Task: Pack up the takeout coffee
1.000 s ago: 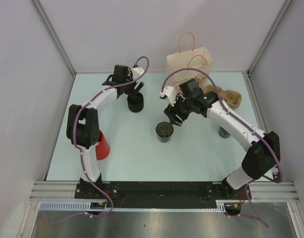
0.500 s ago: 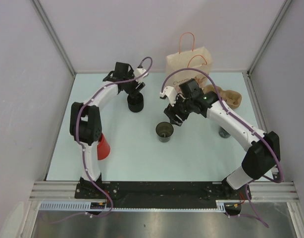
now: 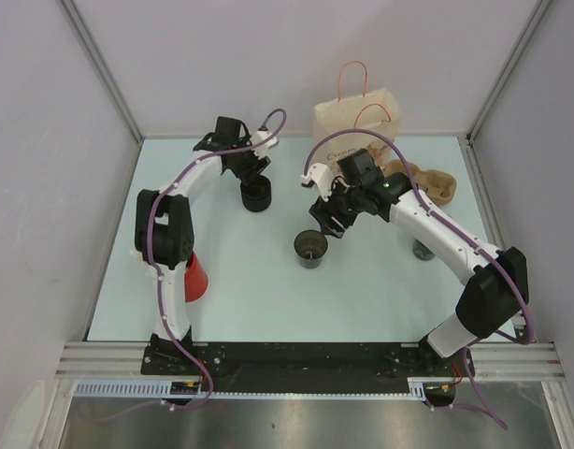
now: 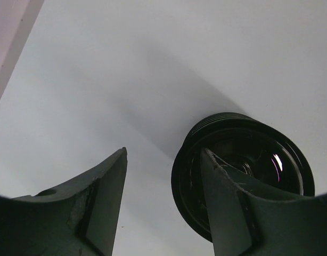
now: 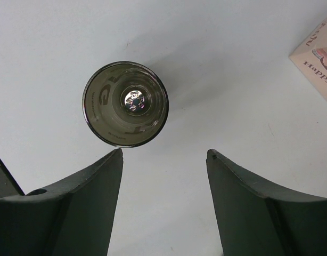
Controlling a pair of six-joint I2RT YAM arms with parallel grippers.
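An open, lidless dark coffee cup [image 3: 310,249] [image 5: 125,104] stands upright mid-table. My right gripper [image 3: 332,223] [image 5: 165,151] hovers just behind it, open with nothing between its fingers. A black, round, ribbed piece [image 3: 256,195] [image 4: 243,160], hollow like a stack of lids, sits further back left. My left gripper [image 3: 253,172] [image 4: 163,150] is down over it, one finger [image 4: 227,208] across its opening, the other [image 4: 102,197] outside behind it, the far wall in the gap. The jaws stand apart. A brown paper bag [image 3: 355,117] stands at the back.
A cardboard cup carrier [image 3: 429,182] lies right of the bag. Another dark cup [image 3: 423,249] stands behind the right arm's forearm. A red cup [image 3: 193,277] sits near the left arm's base. Grey walls enclose the table on three sides.
The left wrist has shifted slightly over the black ribbed piece and its jaws have narrowed. The right arm and the cup have not moved.
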